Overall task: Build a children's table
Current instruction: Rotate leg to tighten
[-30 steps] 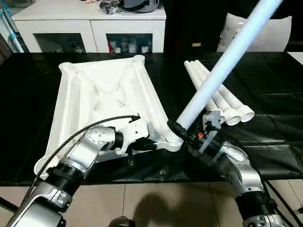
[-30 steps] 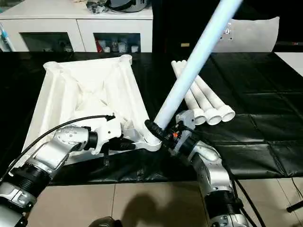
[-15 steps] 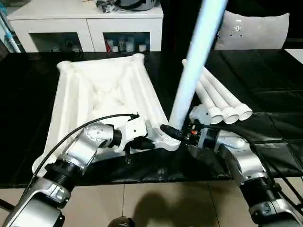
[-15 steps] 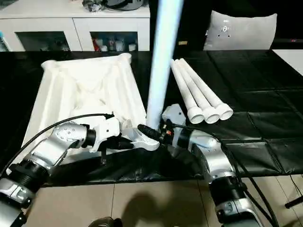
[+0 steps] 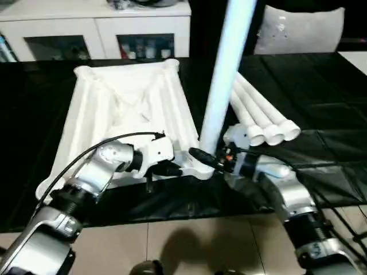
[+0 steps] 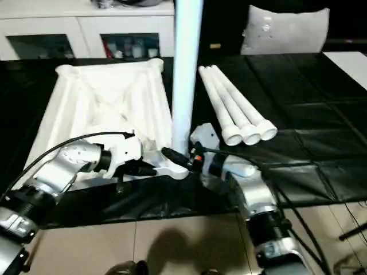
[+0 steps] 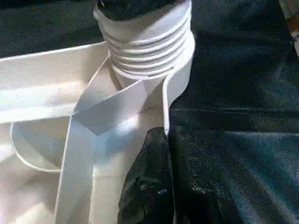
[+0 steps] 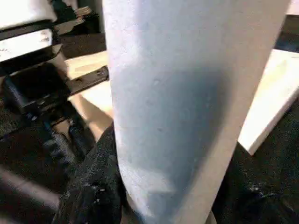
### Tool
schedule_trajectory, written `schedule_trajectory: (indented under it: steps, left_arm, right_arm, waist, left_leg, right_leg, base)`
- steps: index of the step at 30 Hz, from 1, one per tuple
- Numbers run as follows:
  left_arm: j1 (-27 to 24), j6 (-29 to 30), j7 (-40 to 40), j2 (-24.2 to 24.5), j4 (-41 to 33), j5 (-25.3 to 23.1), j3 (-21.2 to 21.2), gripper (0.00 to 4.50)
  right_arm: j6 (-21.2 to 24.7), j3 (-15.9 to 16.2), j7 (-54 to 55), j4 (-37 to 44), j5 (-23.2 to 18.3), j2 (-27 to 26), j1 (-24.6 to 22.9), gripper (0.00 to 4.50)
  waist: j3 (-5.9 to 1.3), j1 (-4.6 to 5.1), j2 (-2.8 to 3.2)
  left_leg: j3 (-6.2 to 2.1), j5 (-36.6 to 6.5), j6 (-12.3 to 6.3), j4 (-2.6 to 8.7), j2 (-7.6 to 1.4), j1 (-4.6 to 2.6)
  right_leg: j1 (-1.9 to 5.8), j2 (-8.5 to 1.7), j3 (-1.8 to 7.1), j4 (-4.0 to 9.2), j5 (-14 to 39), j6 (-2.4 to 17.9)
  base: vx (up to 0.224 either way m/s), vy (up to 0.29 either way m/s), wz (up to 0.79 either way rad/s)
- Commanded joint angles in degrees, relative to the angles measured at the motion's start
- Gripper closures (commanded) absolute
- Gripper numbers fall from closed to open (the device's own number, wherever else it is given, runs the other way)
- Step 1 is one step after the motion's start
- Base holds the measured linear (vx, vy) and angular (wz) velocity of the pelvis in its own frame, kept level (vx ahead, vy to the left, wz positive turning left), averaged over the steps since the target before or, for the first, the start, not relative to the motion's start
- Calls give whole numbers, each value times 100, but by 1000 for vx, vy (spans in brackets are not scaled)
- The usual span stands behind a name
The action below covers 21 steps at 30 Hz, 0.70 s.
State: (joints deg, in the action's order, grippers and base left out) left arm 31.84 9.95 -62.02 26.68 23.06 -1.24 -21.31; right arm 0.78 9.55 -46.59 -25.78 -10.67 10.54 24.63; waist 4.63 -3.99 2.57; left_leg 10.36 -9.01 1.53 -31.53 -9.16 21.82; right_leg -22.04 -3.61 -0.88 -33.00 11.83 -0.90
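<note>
3 spare legs (image 5: pixel 261 117) lie right of centre on the black table (image 5: pixel 321 86). Right hand (image 5: pixel 202 157) grips the upright leg (image 5: pixel 225 69) at the tabletop's (image 5: pixel 123 112) corner socket (image 7: pixel 149 42); left hand (image 5: pixel 172 169) clamps that corner's rim.

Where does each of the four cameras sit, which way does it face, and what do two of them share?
Left eye: head, facing down at the table top; both forearms show.
Right eye: beside it; same scene, three spare legs.
Left wrist: along the left gripper toward the corner socket.
Right wrist: against the upright leg.
Both eye views share that leg.
</note>
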Motion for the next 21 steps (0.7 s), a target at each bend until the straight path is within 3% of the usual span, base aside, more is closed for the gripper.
schedule_trajectory:
  steps: [1,3,4,5,6,7,8,9,10,11,12,13,14,15,16,17,18,19,20,21]
  left_arm:
    - [-247,640,348,-10,-506,30,137,450]
    - [-453,1012,537,-79,-890,114,233,450]
    - [-702,1416,808,-197,-1356,93,283,450]
    - [-786,1554,903,-238,-1515,81,299,450]
    - [-1004,1996,1164,-392,-1985,36,318,450]
    - [-1031,2056,1199,-413,-2046,29,319,450]
    - [-1115,2309,1340,-525,-2283,-28,303,450]
    - [-1201,2623,1492,-664,-2566,-102,255,450]
    - [-1207,2647,1509,-677,-2586,-112,251,450]
    - [-1249,2833,1645,-786,-2738,-194,220,450]
    - [-1280,3034,1809,-878,-2886,-257,182,450]
    - [-1280,3147,1947,-982,-2922,-267,179,450]
    - [-1284,3268,2078,-1049,-2974,-254,177,450]
    - [-1273,3292,2152,-1072,-2959,-266,176,450]
    - [-1255,3270,2203,-1076,-2914,-295,185,450]
    - [-1223,3228,2285,-1047,-2842,-368,201,450]
    - [-1217,3232,2309,-1032,-2836,-389,208,450]
    - [-1217,3232,2309,-1032,-2836,-389,208,450]
    - [-1199,3230,2316,-997,-2816,-418,226,450]
    - [-1191,3244,2328,-991,-2813,-433,244,450]
  right_arm:
    - [617,114,615,-788,451,-16,-301,259]
    - [673,53,838,-860,458,-114,-237,259]
    - [692,-29,1151,-1058,481,-236,-81,259]
    - [696,-56,1255,-1127,488,-278,-27,259]
    - [672,-121,1596,-1390,545,-388,161,259]
    - [668,-129,1642,-1428,554,-402,187,259]
    - [629,-156,1849,-1588,605,-445,292,259]
    - [572,-187,2044,-1732,637,-504,395,259]
    - [567,-190,2058,-1743,639,-509,402,259]
    - [529,-208,2168,-1824,654,-548,461,259]
    - [497,-216,2254,-1883,651,-586,505,259]
    - [462,-224,2309,-1913,640,-617,524,259]
    - [425,-233,2354,-1958,639,-644,546,259]
    - [395,-237,2373,-1994,637,-663,560,259]
    - [371,-239,2386,-2026,637,-676,572,259]
    - [323,-231,2401,-2093,628,-696,596,259]
    - [303,-224,2408,-2119,624,-703,606,259]
    - [303,-224,2408,-2119,624,-703,606,259]
    - [253,-235,2374,-2135,590,-710,607,259]
    - [218,-241,2369,-2152,574,-712,614,259]
  waist:
    - [-82,53,47]
    - [-49,129,36]
    - [-49,140,61]
    - [-46,183,64]
    - [-36,227,56]
    - [-11,268,83]
    - [2,286,95]
    - [1,304,77]
    - [14,289,121]
    - [18,248,113]
    - [21,225,64]
    - [4,114,111]
    - [-24,-19,-59]
    - [-43,23,-188]
    - [201,122,-225]
    - [157,174,-235]
    - [137,54,68]
    - [-31,211,283]
    - [70,95,396]
    - [167,-51,301]
  left_leg:
    - [-356,-4085,569,581,-412,-229]
    - [-381,-4284,537,548,-372,-276]
    - [-397,-4316,548,545,-372,-275]
    - [-439,-4329,586,586,-385,-203]
    - [-447,-4464,598,644,-385,-170]
    - [-457,-4592,619,682,-388,-160]
    - [-457,-4922,632,739,-377,-162]
    - [-425,-5171,626,816,-400,-152]
    - [-408,-5294,655,893,-414,-122]
    - [-292,-5363,639,1008,-408,-121]
    - [-216,-5330,597,1063,-399,-129]
    - [-25,-5194,579,1205,-374,-84]
    - [222,-4404,549,1027,-280,-303]
    - [88,-3669,486,182,-110,-886]
    - [-66,-2737,292,-718,41,-1306]
    - [-455,-988,41,-617,97,-132]
    - [-517,-1490,140,-193,-172,-141]
    - [-550,-3417,235,285,-458,-355]
    - [-742,-5946,170,921,-742,-57]
    - [-460,-6593,123,1155,-787,-161]
  right_leg:
    - [-156,-510,205,575,3801,659]
    - [-193,-504,162,654,4304,467]
    - [-178,-520,153,645,4303,458]
    - [-114,-537,126,569,4032,546]
    - [-67,-488,70,541,3877,528]
    - [-66,-467,48,512,3749,552]
    - [-36,-389,-38,514,3632,479]
    - [22,-346,-111,417,3265,531]
    - [65,-335,-145,346,3153,553]
    - [92,-269,-194,282,3139,541]
    - [96,-215,-223,274,3212,523]
    - [173,-129,-261,74,3280,516]
    - [15,-188,-166,251,3993,412]
    - [-518,-591,-70,996,4839,379]
    - [-999,-977,-194,1706,5980,319]
    - [355,-1224,-241,1081,5316,159]
    - [597,-1200,-418,938,4652,64]
    - [583,-639,-787,435,2139,167]
    - [576,-357,-614,-465,133,458]
    - [315,-246,-486,-658,-25,586]
  base:
    - [0,0,0]
    - [0,0,0]
    - [0,0,0]
    - [-28,34,-19]
    - [-28,34,-19]
    - [-28,46,-26]
    - [-27,46,-22]
    - [-27,46,-22]
    - [0,0,0]
    - [0,0,0]
    - [0,0,0]
    - [-90,-49,7]
    - [-41,-94,13]
    - [-41,-94,13]
    - [-43,-82,-5]
    - [42,64,-69]
    - [42,64,-69]
    - [61,165,-60]
    - [-62,60,21]
    - [-47,-14,39]
